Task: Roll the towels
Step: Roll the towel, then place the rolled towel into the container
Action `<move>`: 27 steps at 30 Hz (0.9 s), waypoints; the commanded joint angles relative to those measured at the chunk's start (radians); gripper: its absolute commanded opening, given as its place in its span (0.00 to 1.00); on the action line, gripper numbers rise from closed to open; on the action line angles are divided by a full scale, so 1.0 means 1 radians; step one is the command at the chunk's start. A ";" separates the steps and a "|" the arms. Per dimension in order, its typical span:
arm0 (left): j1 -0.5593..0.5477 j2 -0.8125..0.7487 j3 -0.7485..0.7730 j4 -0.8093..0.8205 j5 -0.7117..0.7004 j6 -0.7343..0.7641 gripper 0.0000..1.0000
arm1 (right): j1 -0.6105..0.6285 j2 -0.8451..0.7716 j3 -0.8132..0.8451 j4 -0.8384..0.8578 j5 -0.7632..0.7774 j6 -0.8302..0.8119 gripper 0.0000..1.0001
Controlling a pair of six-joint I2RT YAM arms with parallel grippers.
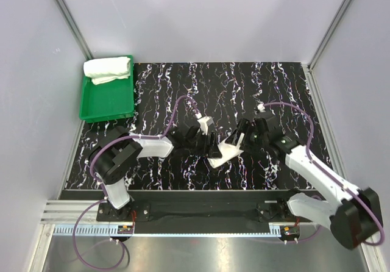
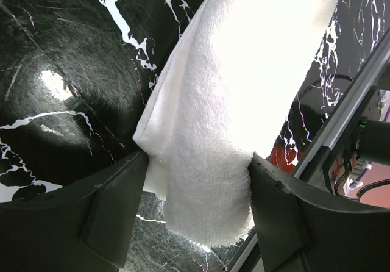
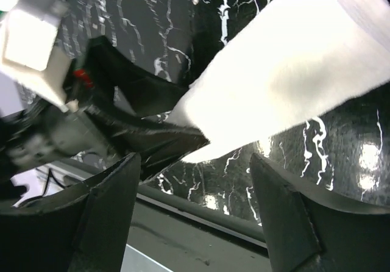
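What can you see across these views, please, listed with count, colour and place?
Rolled towel: one, white, far end of the tray.
Second towel: one, white, mid-table between the hands.
Tray: one, green, far left corner of the table.
Table: one, black with white veining, under everything.
Walls: three, pale grey, left, back, right.
Cables: purple, looping along each arm.
Left hand: one, black, fingers closing on the second towel's sides.
Right hand: one, black, open, at that towel's other end.
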State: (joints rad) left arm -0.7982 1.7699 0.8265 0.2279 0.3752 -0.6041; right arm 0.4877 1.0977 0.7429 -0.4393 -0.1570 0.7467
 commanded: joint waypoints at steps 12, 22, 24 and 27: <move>0.004 0.094 -0.075 -0.052 -0.004 -0.011 0.70 | 0.002 -0.136 -0.283 0.131 0.114 0.263 0.91; 0.004 0.091 -0.104 -0.015 0.024 -0.034 0.68 | 0.000 0.036 -0.330 0.365 0.214 0.339 0.96; 0.002 0.091 -0.107 -0.015 0.033 -0.036 0.68 | 0.002 0.065 -0.333 0.407 0.227 0.347 0.96; 0.002 0.091 -0.115 -0.004 0.047 -0.045 0.68 | 0.002 0.103 -0.338 0.476 0.240 0.345 0.96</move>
State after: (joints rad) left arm -0.7898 1.7958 0.7746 0.3836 0.4187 -0.6647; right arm 0.4881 1.1603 0.4252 -0.0948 0.0093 1.0672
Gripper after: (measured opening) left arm 0.684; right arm 0.959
